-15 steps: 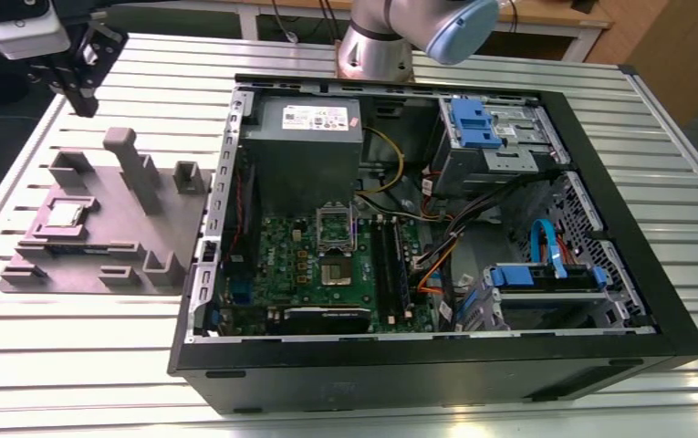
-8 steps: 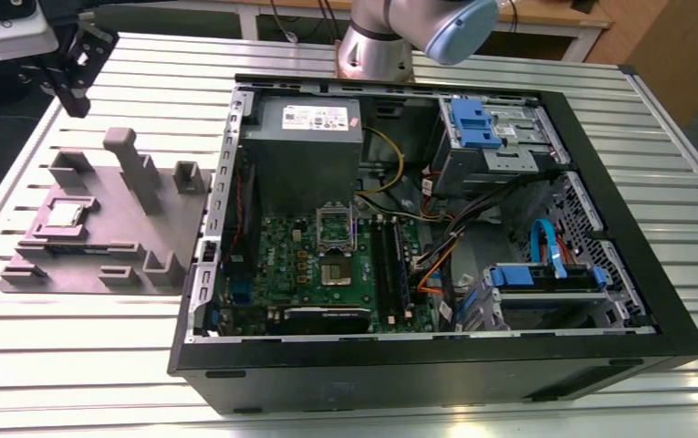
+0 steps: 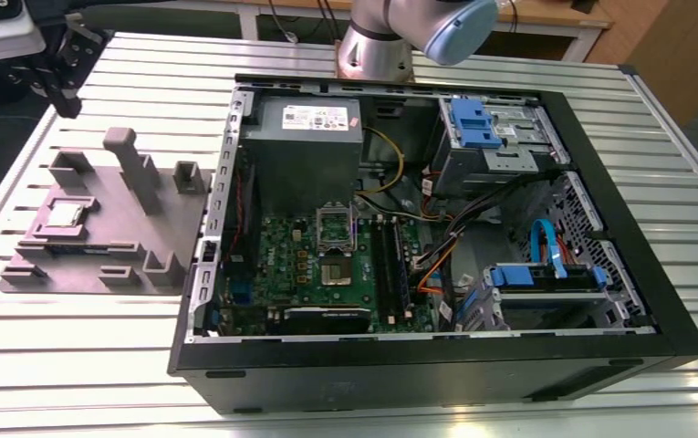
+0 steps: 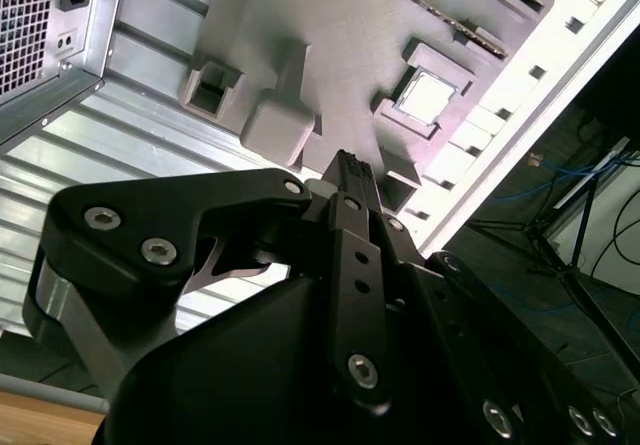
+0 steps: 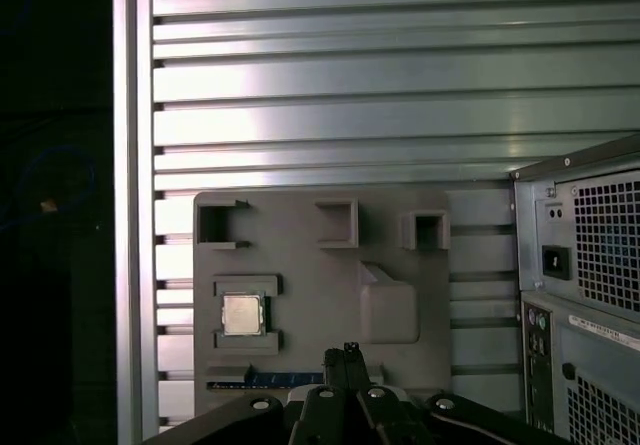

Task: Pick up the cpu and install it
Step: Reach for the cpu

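We see the gripper (image 4: 349, 170) with its two black fingers drawn together to one narrow tip and nothing between them; it holds nothing. In both wrist views that tip (image 5: 345, 353) hangs above the block (image 5: 320, 265), apart from it.

The cpu (image 5: 242, 314) lies flat in a square recess of the block, silvery top up, well apart from the gripper. In the second wrist view the cpu (image 4: 425, 97) and block (image 4: 330, 35) show from a slant.

The exterior view adds what the wrist views lack. The gripper (image 3: 67, 100) is up at that view's left, over the slatted desk (image 3: 81, 365). The block (image 3: 141, 228) with the cpu (image 3: 63, 214) sits just beside the open case (image 3: 446, 365). Inside lie the green board (image 3: 306, 260) and its socket frame (image 3: 337, 228).

The wrist views show the case (image 5: 580, 265) from its vented back.
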### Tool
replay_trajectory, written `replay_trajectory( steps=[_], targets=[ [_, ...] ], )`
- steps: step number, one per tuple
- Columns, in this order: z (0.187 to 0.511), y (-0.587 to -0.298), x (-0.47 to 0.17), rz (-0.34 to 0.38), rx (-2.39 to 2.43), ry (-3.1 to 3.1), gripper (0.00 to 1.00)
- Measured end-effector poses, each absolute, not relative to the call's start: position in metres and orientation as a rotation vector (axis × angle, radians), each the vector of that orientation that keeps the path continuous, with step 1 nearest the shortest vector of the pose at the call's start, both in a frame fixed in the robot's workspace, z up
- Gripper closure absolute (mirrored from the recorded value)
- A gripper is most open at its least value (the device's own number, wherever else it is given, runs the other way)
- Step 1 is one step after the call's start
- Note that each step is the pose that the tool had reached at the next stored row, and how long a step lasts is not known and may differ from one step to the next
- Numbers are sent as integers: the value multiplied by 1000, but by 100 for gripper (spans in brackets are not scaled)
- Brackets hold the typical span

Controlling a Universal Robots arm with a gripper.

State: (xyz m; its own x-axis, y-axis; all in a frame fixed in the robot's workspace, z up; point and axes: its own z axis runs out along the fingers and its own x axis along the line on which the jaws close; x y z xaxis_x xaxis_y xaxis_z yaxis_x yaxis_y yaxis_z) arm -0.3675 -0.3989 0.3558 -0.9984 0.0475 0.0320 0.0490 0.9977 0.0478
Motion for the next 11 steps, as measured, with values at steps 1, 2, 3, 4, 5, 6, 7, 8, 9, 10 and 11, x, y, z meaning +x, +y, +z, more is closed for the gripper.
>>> replay_trajectory(
  steps=[1,2,3,4,5,6,7,8,9,10,11],
  targets=[
    [356,-399,-368,-76,-75,-3109,89],
    [356,-399,-369,-76,-75,-3109,89],
    [355,-399,-370,-76,-75,-3109,89],
    [355,-399,-370,-75,-75,-3109,89],
    [355,-399,-371,-75,-75,-3109,89],
    [355,-399,-372,-76,-75,-3109,89],
    [355,-399,-373,-76,-75,-3108,89],
    [355,-399,-373,-76,-75,-3109,89],
    [355,-399,-374,-75,-75,-3108,89],
    [355,-399,-375,-76,-75,-3109,89],
    [354,-399,-375,-76,-75,-3108,89]
  ],
)
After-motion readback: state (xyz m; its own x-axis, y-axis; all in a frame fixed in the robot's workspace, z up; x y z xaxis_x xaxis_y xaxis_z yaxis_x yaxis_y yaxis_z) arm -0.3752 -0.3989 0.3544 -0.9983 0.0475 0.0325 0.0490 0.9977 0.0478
